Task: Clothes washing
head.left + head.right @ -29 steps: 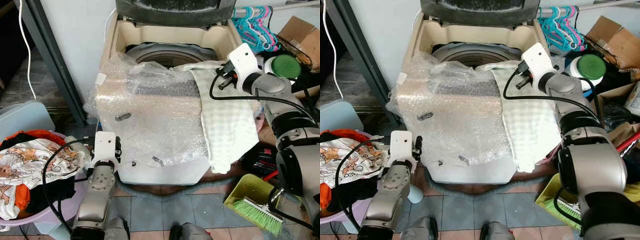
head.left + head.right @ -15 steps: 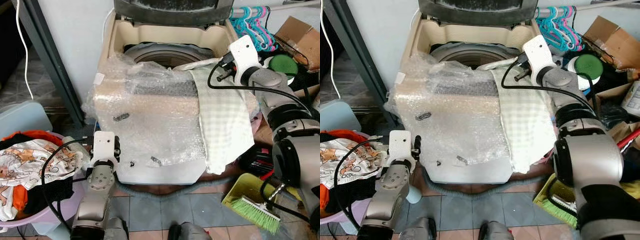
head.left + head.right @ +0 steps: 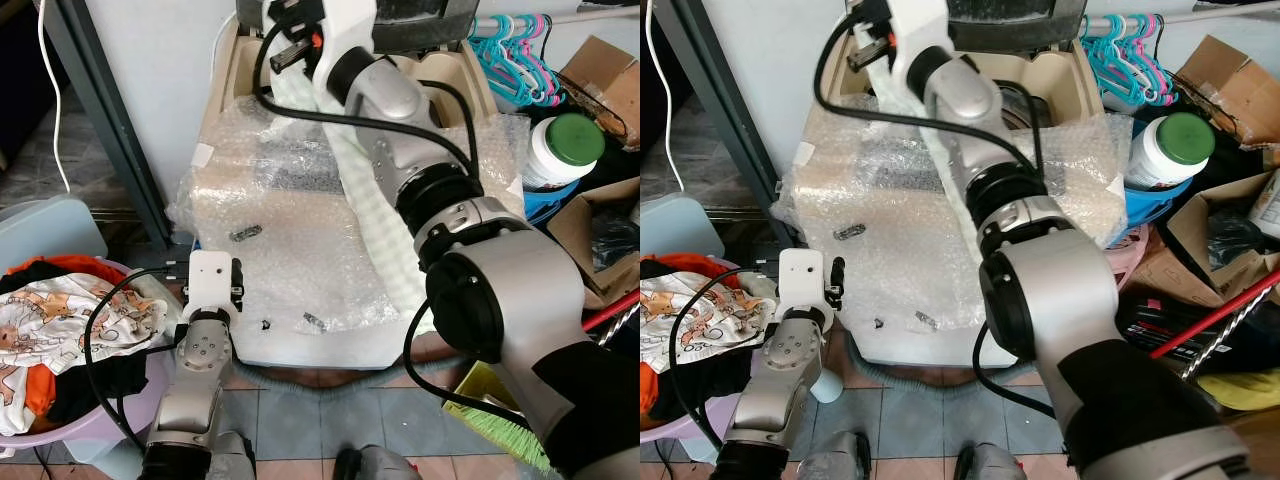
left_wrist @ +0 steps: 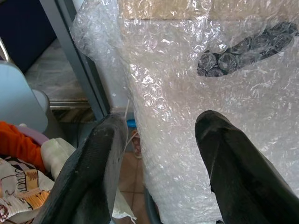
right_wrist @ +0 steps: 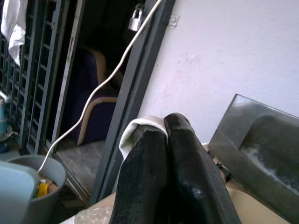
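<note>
Washing machine (image 3: 300,250): one towel (image 5: 140,128), right claw (image 5: 166,135) clamped.

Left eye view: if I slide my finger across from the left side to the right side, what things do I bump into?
Basin of clothes → left gripper → bubble wrap on the washer → white towel → green-lidded jar → cardboard box.

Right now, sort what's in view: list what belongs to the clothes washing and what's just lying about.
Belongs to the job:
washing machine
white towel, pinched in the right gripper
basin of clothes
left gripper, open beside the machine

Lying about:
bubble wrap
hangers
green-lidded jar
cardboard box
</note>
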`<state>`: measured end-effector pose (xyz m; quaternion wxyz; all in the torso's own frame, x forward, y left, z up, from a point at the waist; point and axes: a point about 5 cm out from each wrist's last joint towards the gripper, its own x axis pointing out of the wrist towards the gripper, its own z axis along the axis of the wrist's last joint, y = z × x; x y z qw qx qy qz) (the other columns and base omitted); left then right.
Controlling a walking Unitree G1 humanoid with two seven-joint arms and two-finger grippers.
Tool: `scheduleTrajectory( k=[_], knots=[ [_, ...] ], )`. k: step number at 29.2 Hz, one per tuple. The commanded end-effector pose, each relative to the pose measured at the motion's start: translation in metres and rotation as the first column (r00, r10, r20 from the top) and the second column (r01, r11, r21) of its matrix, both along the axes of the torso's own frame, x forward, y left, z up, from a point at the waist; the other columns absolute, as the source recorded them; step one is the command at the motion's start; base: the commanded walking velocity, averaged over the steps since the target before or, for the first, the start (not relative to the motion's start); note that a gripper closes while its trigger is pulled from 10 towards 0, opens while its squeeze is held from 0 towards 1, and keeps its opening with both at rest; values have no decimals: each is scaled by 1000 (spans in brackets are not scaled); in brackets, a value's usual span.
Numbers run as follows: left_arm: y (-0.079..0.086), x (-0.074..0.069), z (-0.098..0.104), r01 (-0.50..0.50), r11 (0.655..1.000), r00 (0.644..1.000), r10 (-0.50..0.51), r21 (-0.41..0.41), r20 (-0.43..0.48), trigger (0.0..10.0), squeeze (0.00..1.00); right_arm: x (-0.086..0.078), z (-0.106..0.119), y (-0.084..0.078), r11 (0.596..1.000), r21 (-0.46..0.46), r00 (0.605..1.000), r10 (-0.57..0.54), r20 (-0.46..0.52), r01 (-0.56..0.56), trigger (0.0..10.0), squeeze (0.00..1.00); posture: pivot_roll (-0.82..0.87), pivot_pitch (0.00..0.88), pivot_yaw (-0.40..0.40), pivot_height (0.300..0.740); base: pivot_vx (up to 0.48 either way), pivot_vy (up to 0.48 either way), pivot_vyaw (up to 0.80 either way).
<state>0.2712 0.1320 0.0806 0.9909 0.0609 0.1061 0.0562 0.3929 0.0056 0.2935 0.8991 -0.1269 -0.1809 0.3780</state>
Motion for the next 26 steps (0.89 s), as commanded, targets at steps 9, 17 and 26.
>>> scheduleTrajectory(
  k=[9,17,26],
  knots=[
    [-7,1,-2,32,999,999,-32,0,-11,10000,0,23,-57,-109,904,-334,949,-307,-72,267,10000,1000,5,30,-74,740,0,0,0],
    [-9,4,-2,59,998,998,-59,2,-13,10000,0,5,-56,-181,972,-228,973,-101,-209,52,10000,1000,-28,35,-55,740,0,0,0],
    [-10,6,-2,70,997,997,-71,-9,-20,10000,0,-44,-108,-189,953,-144,891,186,-414,-266,10000,1000,-38,46,-52,740,0,0,0]
  ],
)
